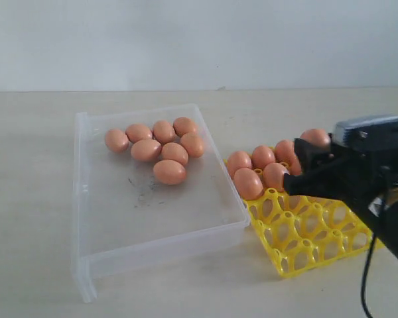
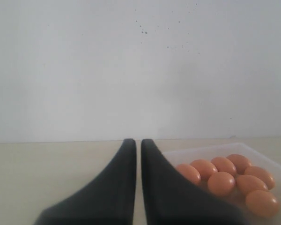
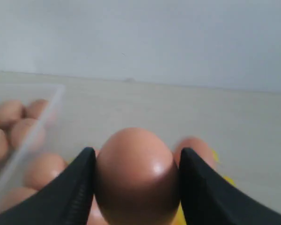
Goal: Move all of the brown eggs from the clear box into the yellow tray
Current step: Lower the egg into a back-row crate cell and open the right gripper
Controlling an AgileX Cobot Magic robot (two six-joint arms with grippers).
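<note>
Brown eggs [image 1: 160, 150] are pictured in two places: eight are clustered at the far end of the clear box [image 1: 86, 218], and at least six, with others perhaps hidden, are seated in the yellow tray [image 1: 305, 242] just beside it on the table [image 1: 26, 199]. One egg [image 3: 133, 178] is clamped between the right gripper's [image 3: 136, 157] jaws; the left gripper's [image 2: 137, 145] jaws are pressed nearly together.

R arm [image 1: 375, 175] hides yellow tray [image 1: 298, 246] corner; brown eggs [image 3: 9, 115] blurry in R-wrist view.
</note>
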